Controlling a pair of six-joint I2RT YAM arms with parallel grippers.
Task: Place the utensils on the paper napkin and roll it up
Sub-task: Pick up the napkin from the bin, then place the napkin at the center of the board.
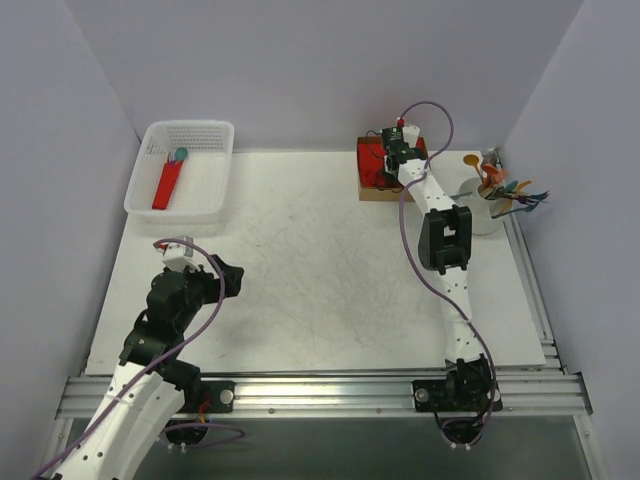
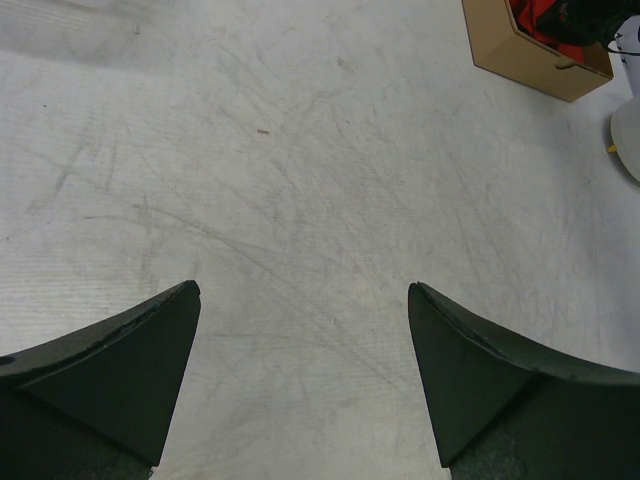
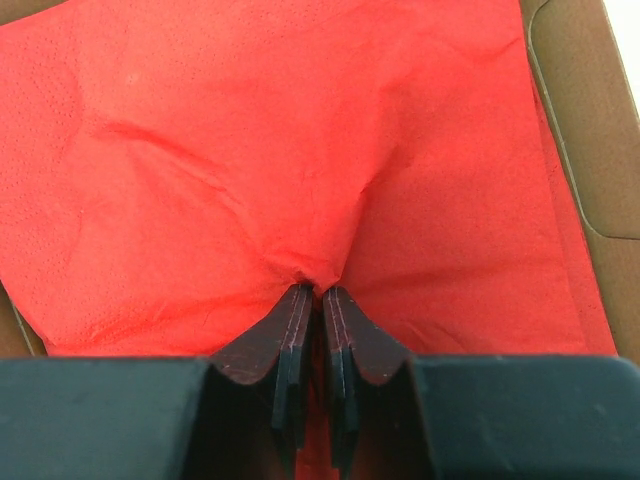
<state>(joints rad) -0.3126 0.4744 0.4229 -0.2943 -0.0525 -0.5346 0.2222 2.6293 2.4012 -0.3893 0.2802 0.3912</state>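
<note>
Red paper puckers between the tips of my right claw (image 3: pixel 312 290), nearly closed, pinching the top paper napkin (image 3: pixel 250 150), I reckon to peel one sheet off those beneath in the cardboard box (image 3: pixel 575 120), far right. My left claw (image 2: pixel 303 290) gapes, empty, over the near-left table (image 2: pixel 300 120).

We only get a corner of the box (image 2: pixel 535 50); cup (image 2: pixel 630 140) clipped too; right gripper (image 1: pixel 392 158) covers most of the stack (image 1: pixel 370 158); napkin (image 3: pixel 250 150) runs off-frame.
</note>
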